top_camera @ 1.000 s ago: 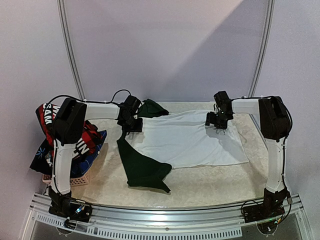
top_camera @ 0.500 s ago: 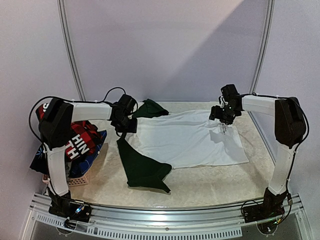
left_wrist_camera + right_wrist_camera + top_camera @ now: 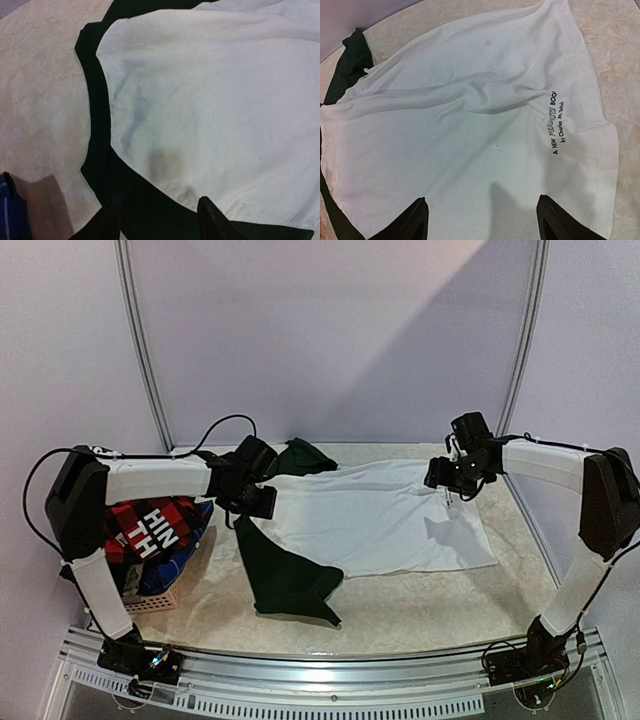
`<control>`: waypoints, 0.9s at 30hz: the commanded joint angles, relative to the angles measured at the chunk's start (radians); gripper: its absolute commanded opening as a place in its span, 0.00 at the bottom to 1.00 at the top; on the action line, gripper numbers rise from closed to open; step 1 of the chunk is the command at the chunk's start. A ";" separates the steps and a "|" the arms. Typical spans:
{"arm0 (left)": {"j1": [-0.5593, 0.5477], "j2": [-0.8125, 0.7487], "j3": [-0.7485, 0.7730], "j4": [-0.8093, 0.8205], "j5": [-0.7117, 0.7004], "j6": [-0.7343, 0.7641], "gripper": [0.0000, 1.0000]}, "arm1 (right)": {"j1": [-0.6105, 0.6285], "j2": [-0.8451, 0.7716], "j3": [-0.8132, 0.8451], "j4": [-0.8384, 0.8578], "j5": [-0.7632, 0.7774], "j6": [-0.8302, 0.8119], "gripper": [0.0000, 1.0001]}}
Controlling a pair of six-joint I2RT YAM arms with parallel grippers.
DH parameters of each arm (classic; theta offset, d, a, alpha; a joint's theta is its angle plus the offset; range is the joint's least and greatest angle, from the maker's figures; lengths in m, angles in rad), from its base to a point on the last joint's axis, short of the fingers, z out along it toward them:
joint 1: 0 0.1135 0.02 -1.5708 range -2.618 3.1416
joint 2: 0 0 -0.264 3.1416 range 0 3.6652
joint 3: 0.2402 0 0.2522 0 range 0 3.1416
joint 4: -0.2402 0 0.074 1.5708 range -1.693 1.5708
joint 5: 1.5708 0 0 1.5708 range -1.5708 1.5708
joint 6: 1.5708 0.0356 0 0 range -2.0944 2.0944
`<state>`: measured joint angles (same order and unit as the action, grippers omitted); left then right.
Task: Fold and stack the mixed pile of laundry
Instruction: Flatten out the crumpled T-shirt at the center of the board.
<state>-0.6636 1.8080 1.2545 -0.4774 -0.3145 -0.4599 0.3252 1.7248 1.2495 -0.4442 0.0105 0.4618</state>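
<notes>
Counter: pale, marbled, with 2 arms bolted at its near edge.

White-and-dark-green T-shirt: spread flat across the middle and right of the counter, closer to the far edge than the near one.
- White body lightly creased.
- 1 dark green sleeve fans out from the shirt's left side toward the near edge.
- Another dark green sleeve is bunched at the far edge.
- Small black lettering sits by the shirt's right side.

Left arm: reaches from the left edge across to the shirt's left side.

Right arm: reaches in from the right edge over the shirt's far right part.

Mixed laundry pile: heaped at the left edge of the counter, well apart from the T-shirt.
- Red-black plaid shirt with white lettering on top.
- Blue piece beneath it, hanging over the side.
- Whole heap rests on a small pinkish basket.

Right fingers: spread wide, nothing between them, poised over the white cloth. Their shadow falls on the shirt below.

Left fingers: apart, gripping nothing, over the seam where white body meets dark green sleeve. The tips do not touch the cloth.
</notes>
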 commanded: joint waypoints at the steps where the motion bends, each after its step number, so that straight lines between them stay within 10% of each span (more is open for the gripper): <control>1: -0.059 -0.082 -0.062 -0.046 -0.051 -0.017 0.53 | 0.022 -0.087 -0.068 0.020 0.042 0.028 0.75; 27: -0.686 -0.352 -0.252 -0.353 -0.076 -0.096 0.52 | 0.113 -0.490 -0.424 0.002 0.118 0.170 0.80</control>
<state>-1.2549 1.4822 1.0401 -0.7521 -0.3737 -0.5144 0.4248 1.2804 0.8654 -0.4194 0.0998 0.6003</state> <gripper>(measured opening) 0.521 0.795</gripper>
